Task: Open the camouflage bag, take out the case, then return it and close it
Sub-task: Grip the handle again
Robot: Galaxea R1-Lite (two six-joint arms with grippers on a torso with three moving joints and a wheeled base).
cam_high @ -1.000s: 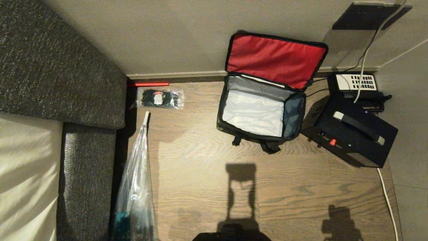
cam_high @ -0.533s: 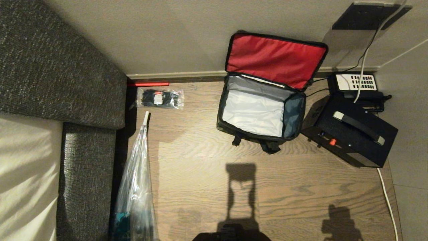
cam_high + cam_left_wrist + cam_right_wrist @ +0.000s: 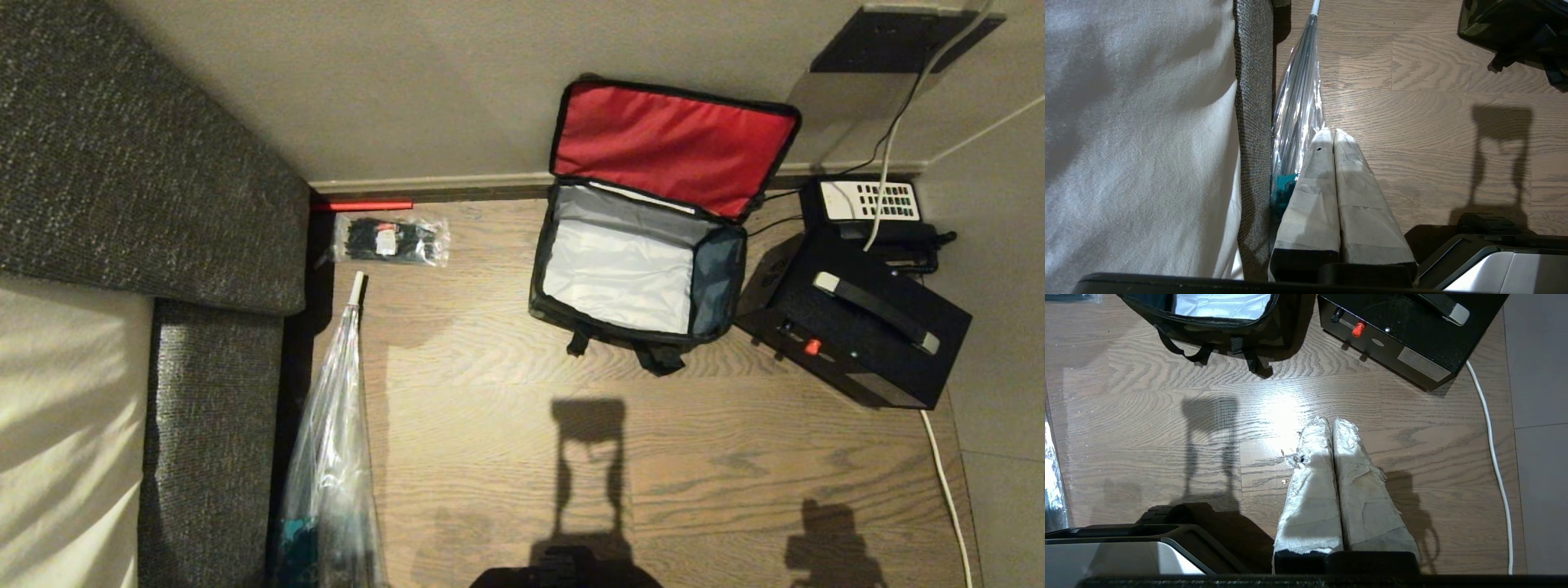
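Standing open on the wooden floor [image 3: 506,425] by the wall: camouflage bag [image 3: 629,327], red lid up, grey interior bare. Black box [image 3: 857,327] just beside. Left pincer [image 3: 1333,136] and right pincer [image 3: 1331,424], both pressed together, empty, well short of it.

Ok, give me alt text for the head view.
An open camouflage bag sits on a wooden floor, its red-lined lid leaning on the wall and its pale interior empty. A black box stands at its right; no gripper shows.
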